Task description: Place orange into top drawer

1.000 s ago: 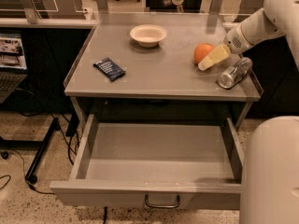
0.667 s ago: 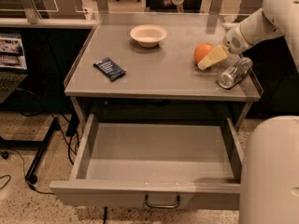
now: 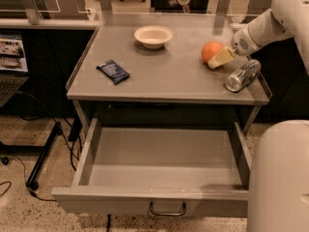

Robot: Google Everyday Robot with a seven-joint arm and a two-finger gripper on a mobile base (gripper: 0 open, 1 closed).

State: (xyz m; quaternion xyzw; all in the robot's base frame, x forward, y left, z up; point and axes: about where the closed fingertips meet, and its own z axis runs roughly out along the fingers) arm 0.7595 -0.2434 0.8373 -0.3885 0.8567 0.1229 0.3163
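The orange [image 3: 210,50] sits on the grey table top at the right, behind the silver can [image 3: 241,75]. My gripper [image 3: 220,58] reaches in from the right on the white arm [image 3: 263,28] and is right at the orange's right front side, touching or nearly touching it. The top drawer [image 3: 145,199] is pulled wide open below the table top. Its inside is bare, and its curved metal handle [image 3: 167,210] is at the centre of the front panel.
A white bowl [image 3: 153,36] stands at the back middle of the table top [image 3: 164,76]. A dark blue packet [image 3: 112,71] lies at the left. The can lies on its side near the right edge. My white base [image 3: 282,178] fills the lower right.
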